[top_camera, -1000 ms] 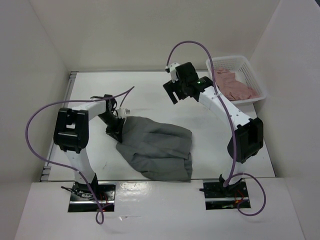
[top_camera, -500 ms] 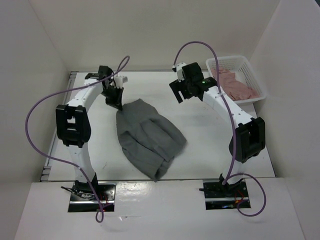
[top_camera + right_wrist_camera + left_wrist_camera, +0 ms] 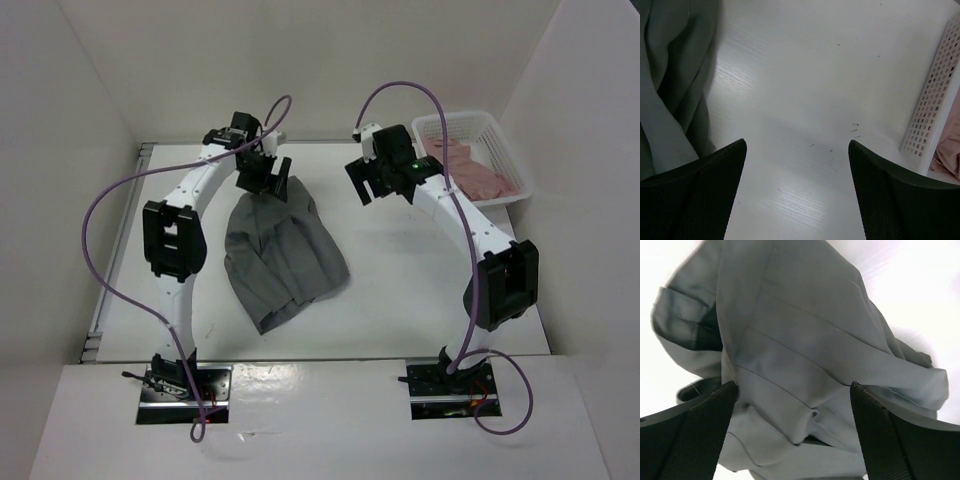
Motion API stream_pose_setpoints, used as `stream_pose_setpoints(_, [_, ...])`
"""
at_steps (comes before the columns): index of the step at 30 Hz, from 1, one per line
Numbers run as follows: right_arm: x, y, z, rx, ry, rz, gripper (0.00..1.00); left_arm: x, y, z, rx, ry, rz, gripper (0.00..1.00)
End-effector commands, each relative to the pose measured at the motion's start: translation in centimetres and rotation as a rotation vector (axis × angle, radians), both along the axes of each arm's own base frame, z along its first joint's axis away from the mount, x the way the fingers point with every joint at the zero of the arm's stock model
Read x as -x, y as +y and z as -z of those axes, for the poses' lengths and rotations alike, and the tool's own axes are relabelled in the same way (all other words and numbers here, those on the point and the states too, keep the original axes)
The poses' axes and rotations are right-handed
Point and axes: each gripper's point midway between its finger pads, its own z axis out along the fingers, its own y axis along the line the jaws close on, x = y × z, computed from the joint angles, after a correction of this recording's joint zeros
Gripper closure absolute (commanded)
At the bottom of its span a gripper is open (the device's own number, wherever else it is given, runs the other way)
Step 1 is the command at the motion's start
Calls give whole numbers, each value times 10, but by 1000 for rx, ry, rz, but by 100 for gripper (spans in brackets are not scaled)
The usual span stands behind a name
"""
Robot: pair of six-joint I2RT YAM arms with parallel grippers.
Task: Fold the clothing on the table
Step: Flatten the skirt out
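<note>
At the upper centre of the top view, left gripper: jaws spread, hovering at the top end of the skirt; a second ago it was further down and left, on the skirt's left corner.
Top view, skirt: bunched into a narrow heap running from upper centre down to the lower left on the table; a second ago it lay spread wide across the lower middle.
Top view, right gripper: jaws spread, up in the air, apart from the skirt.
Top view, basket: upper right, holding the pink garment.
Left wrist view, left gripper: fingers wide apart at the lower corners, pinching nothing; the pleated skirt fills the frame between them, with table at upper right.
Right wrist view, right gripper: fingers wide apart over bare table; skirt on the left edge, basket on the right edge.
</note>
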Motion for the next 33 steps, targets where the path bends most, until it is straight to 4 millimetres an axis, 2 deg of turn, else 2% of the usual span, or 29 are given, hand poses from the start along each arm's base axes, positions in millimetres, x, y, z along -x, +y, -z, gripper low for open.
stream_pose_setpoints(1, [-4, -1, -26, -44, -88, 8, 13, 3, 11, -25, -2, -43, -31, 0])
stream_pose_setpoints(3, [-7, 2, -24, -50, -86, 1, 13, 5, 34, -38, 4, -56, -84, 0])
stream_pose_setpoints(4, [-10, 1, -23, -56, -83, 1, 13, 7, 41, -63, 40, -104, -106, 0])
stream_pose_setpoints(5, [-13, 8, -26, -87, -86, -12, 13, 8, 64, -70, 48, -106, -170, 0])
stream_pose_setpoints(6, [-19, 14, -20, -93, -72, -25, 13, 16, 76, -83, 65, -120, -199, 0])
stream_pose_setpoints(7, [-23, 20, -17, -111, -59, -31, 13, 19, 86, -88, 78, -125, -219, 0])
stream_pose_setpoints(8, [-27, 28, -14, -136, -44, -46, 13, 22, 111, -92, 91, -124, -279, 0])
stream_pose_setpoints(9, [-34, 33, -18, -147, -47, -55, 13, 31, 120, -102, 105, -136, -297, 0])
stream_pose_setpoints(10, [-42, 38, -1, -148, -12, -53, 13, 40, 125, -97, 125, -111, -307, 0])
stream_pose_setpoints(11, [-48, 42, 2, -153, -6, -60, 13, 47, 133, -97, 131, -99, -326, 0])
stream_pose_setpoints(12, [-57, 46, -4, -160, -26, -61, 13, 54, 146, -104, 123, -122, -343, 0])
stream_pose_setpoints(13, [-62, 56, 12, -162, 5, -69, 13, 60, 149, -103, 122, -109, -354, 0])
stream_pose_setpoints(14, [-69, 59, 15, -162, 5, -69, 13, 70, 148, -93, 115, -76, -347, 0])
stream_pose_setpoints(15, [-78, 65, 7, -179, -17, -81, 13, 76, 151, -93, 121, -77, -346, 0])
stream_pose_setpoints(16, [-85, 71, 26, -178, 16, -90, 13, 82, 153, -88, 131, -59, -353, 0])
stream_pose_setpoints(17, [-91, 75, 29, -185, 18, -98, 13, 87, 150, -80, 161, -30, -338, 0])
stream_pose_setpoints(18, [-100, 82, 23, -199, 5, -110, 13, 97, 150, -65, 181, 12, -345, 0])
stream_pose_setpoints(19, [-104, 85, 46, -190, 49, -112, 13, 101, 146, -57, 194, 27, -327, 0])
stream_pose_setpoints(20, [-109, 89, 50, -198, 51, -122, 13, 106, 145, -51, 218, 51, -328, 0])
stream_pose_setpoints(21, [-115, 94, 45, -210, 40, -132, 13, 107, 144, -46, 221, 52, -312, 0])
stream_pose_setpoints(24, [-125, 110, 56, -249, 69, -166, 13, 115, 145, -28, 253, 94, -283, 0])
stream_pose_setpoints(25, [-122, 116, 60, -266, 99, -191, 13, 117, 147, -26, 259, 92, -270, 0])
stream_pose_setpoints(26, [-131, 123, 62, -281, 96, -208, 13, 121, 142, -18, 282, 118, -256, 0])
stream_pose_setpoints(27, [-132, 128, 64, -292, 109, -222, 13, 122, 145, -12, 287, 122, -252, 0])
stream_pose_setpoints(28, [-125, 131, 71, -304, 163, -243, 13, 124, 145, -9, 289, 134, -254, 0])
stream_pose_setpoints(29, [-136, 140, 69, -322, 139, -260, 13, 126, 142, -4, 302, 136, -241, 0])
stream_pose_setpoints(31, [-135, 155, 61, -343, 127, -288, 13, 127, 140, 1, 310, 143, -231, 0])
stream_pose_setpoints(33, [-132, 165, 69, -326, 124, -311, 13, 125, 144, 1, 310, 132, -239, 0])
